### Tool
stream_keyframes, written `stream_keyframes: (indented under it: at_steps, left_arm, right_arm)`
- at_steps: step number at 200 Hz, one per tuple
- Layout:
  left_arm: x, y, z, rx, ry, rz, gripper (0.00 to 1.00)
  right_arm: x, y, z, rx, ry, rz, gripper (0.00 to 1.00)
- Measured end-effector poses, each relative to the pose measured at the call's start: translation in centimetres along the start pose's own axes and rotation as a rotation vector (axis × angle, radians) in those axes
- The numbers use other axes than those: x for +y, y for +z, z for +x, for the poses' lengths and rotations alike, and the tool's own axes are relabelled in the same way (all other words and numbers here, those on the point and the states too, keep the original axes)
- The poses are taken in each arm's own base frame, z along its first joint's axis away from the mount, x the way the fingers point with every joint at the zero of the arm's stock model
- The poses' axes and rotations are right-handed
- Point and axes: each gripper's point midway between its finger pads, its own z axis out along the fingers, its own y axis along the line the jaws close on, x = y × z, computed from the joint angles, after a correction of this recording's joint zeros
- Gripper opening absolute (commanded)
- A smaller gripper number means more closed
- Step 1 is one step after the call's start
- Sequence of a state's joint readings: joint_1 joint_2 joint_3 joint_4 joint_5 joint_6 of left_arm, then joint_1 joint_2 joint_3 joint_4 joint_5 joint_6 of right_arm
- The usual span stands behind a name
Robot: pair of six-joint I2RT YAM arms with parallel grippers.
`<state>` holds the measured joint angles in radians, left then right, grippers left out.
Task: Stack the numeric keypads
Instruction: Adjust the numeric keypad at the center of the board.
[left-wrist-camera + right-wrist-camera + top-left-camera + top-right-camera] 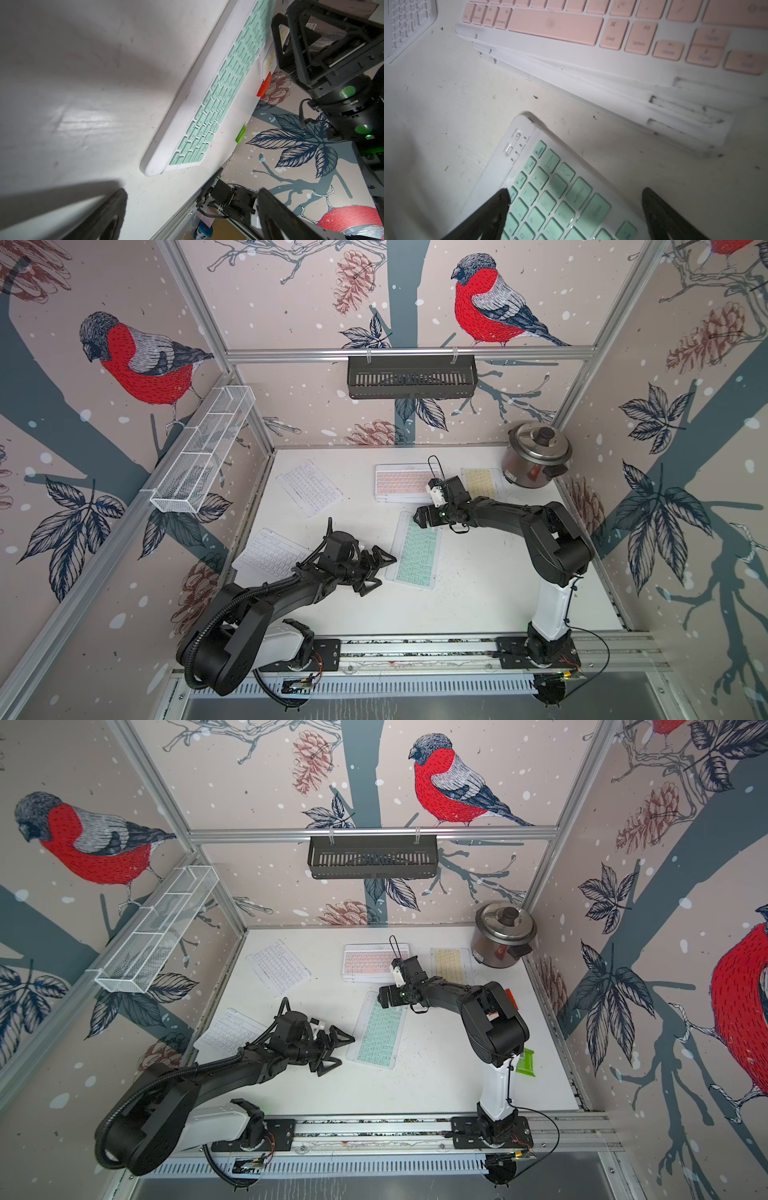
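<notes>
A mint green keypad point(417, 551) point(380, 1031) lies flat mid-table. My right gripper point(419, 517) point(575, 197) hovers open over its far end, and mint keys point(560, 187) show between the fingers. My left gripper point(384, 570) point(191, 199) stands open and empty beside the mint keypad's point(218, 99) near left edge. A pink keypad point(405, 483) point(554, 27) tops a small stack of white frames point(612, 93) at the back. Next to it lies a yellow keypad point(482, 483), partly hidden by the right arm. Two white keypads point(309, 487) point(272, 553) rest on the left.
A steel rice cooker point(536, 456) stands in the back right corner. A green packet point(525, 1063) and a red item point(510, 1000) lie by the right wall. A black basket point(411, 377) and a white wire basket point(208, 448) hang on the frame.
</notes>
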<state>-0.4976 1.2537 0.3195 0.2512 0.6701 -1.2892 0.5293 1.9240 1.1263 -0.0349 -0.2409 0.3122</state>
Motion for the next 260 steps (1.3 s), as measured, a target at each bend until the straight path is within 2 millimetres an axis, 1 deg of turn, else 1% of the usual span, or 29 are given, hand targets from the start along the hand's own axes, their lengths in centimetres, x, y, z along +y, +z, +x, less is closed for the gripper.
stream_keyframes:
  at_steps: [30, 60, 85, 120, 144, 164, 177, 200, 219, 230, 238, 246, 260]
  left_arm:
    - [-0.6, 0.5, 0.7, 0.009, 0.002, 0.016, 0.97]
    - [-0.1, 1.3, 0.7, 0.024, -0.009, 0.002, 0.97]
    - [-0.8, 2.0, 0.1, 0.026, -0.003, 0.011, 0.97]
    - [-1.5, 2.7, -1.2, 0.013, 0.010, 0.021, 0.96]
    - [-1.9, 2.3, -3.1, -0.011, 0.006, 0.018, 0.96]
    - [-1.9, 1.4, -5.3, -0.052, 0.001, -0.005, 0.96]
    - [-2.0, 0.7, -7.2, -0.100, 0.011, -0.030, 0.96]
    - [-2.0, -0.7, -10.8, -0.190, 0.052, -0.082, 0.97]
    - [-2.2, -0.9, -12.8, -0.202, 0.099, -0.114, 0.96]
    - [-2.3, -0.9, -13.5, -0.196, 0.120, -0.126, 0.96]
    - [-2.4, -0.9, -13.9, -0.187, 0.136, -0.136, 0.96]
    - [-2.4, -0.9, -14.3, -0.183, 0.156, -0.158, 0.96]
    - [-2.4, -1.2, -15.3, -0.198, 0.193, -0.212, 0.96]
  right_arm:
    - [0.0, 0.0, 0.1, -0.024, -0.003, 0.002, 1.00]
    - [0.0, -0.1, 0.1, -0.036, -0.004, 0.003, 1.00]
    - [-0.2, -0.5, 0.6, -0.036, 0.012, 0.013, 1.00]
    - [-0.3, -1.5, 2.0, -0.031, 0.023, 0.018, 1.00]
    - [-0.2, -2.3, 3.4, -0.033, 0.027, 0.037, 1.00]
    - [0.2, -3.0, 4.8, -0.028, 0.030, 0.059, 1.00]
    - [1.0, -3.4, 5.9, -0.019, 0.030, 0.064, 1.00]
    - [2.9, -4.0, 7.8, 0.002, 0.034, 0.036, 1.00]
    - [3.9, -4.7, 8.7, 0.031, 0.067, -0.005, 1.00]
    - [4.1, -5.3, 8.6, 0.041, 0.100, -0.031, 1.00]
    - [4.2, -5.9, 8.1, 0.037, 0.116, -0.065, 1.00]
    - [3.6, -6.5, 6.9, 0.009, 0.140, -0.074, 1.00]
    - [1.7, -6.9, 4.7, -0.035, 0.192, -0.071, 1.00]
